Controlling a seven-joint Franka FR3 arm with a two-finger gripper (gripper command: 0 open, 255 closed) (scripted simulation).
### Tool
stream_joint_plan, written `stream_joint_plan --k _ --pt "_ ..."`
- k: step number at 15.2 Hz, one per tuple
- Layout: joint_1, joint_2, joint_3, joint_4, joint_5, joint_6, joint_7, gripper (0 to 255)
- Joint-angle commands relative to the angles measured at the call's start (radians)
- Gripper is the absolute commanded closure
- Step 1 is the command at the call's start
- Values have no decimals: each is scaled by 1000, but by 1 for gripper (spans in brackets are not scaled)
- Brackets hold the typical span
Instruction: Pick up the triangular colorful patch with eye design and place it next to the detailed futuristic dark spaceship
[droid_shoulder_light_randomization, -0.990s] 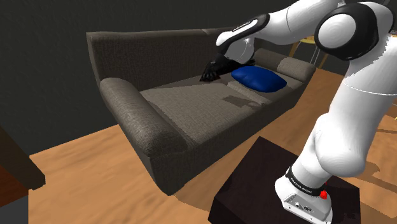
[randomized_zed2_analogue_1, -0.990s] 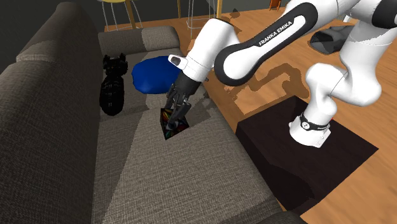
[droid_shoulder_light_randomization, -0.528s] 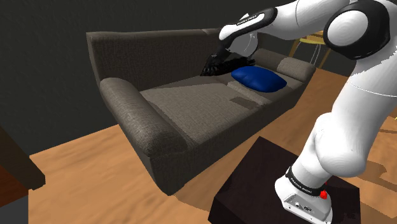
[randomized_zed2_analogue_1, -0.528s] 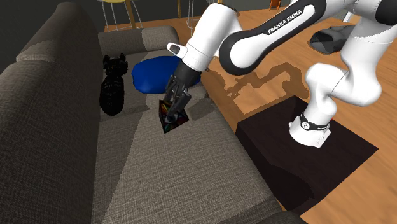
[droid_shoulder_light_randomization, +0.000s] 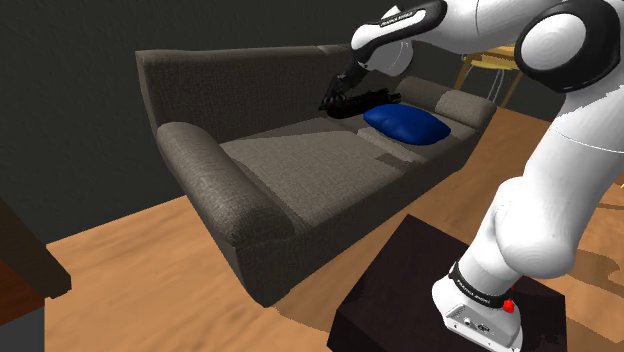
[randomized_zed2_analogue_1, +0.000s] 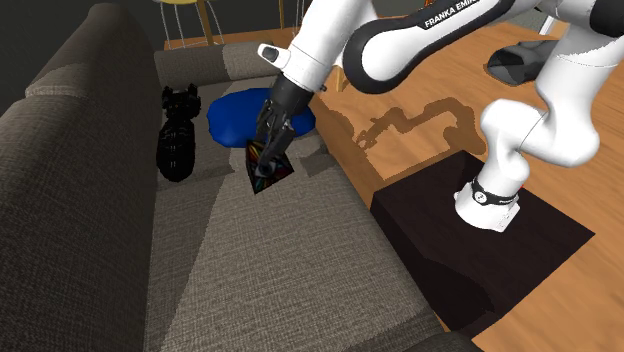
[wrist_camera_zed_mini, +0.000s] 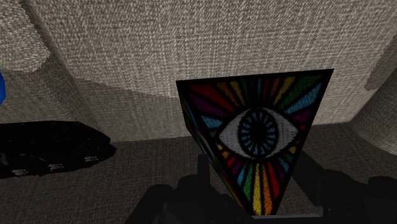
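Observation:
The triangular patch (wrist_camera_zed_mini: 257, 137) has rainbow rays around a blue eye. My gripper (wrist_camera_zed_mini: 257, 191) is shut on it, one black finger at each side. In the second exterior view the gripper (randomized_zed2_analogue_1: 268, 150) holds the patch (randomized_zed2_analogue_1: 268, 172) point-up, lifted a little above the grey sofa seat (randomized_zed2_analogue_1: 250, 260). The dark spaceship (randomized_zed2_analogue_1: 178, 135) lies against the backrest, to the gripper's left in that view, and also appears in the wrist view (wrist_camera_zed_mini: 51, 153). In the shoulder view the gripper (droid_shoulder_light_randomization: 332, 104) hangs just in front of the spaceship (droid_shoulder_light_randomization: 378, 98).
A blue cushion (randomized_zed2_analogue_1: 235, 115) lies on the seat between the spaceship and the sofa's far arm, close behind the gripper. The dark stand (randomized_zed2_analogue_1: 500, 250) sits on the wooden floor before the sofa. A yellow chair (droid_shoulder_light_randomization: 490, 65) stands beyond the sofa.
The gripper has risen with the patch and moved toward the sofa's backrest and the blue cushion, nearer the spaceship. The spaceship and cushion have not moved.

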Motion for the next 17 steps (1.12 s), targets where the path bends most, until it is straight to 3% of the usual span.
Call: stream_joint_plan --k 1,8,15,17 --pt "-27 17 -17 21 49 -24 -70 255" --pt "-155 122 -67 154 217 -152 -297 255" --pt "-329 276 -86 352 359 -316 -463 255" --pt "-332 282 -79 335 373 -297 -480 255"
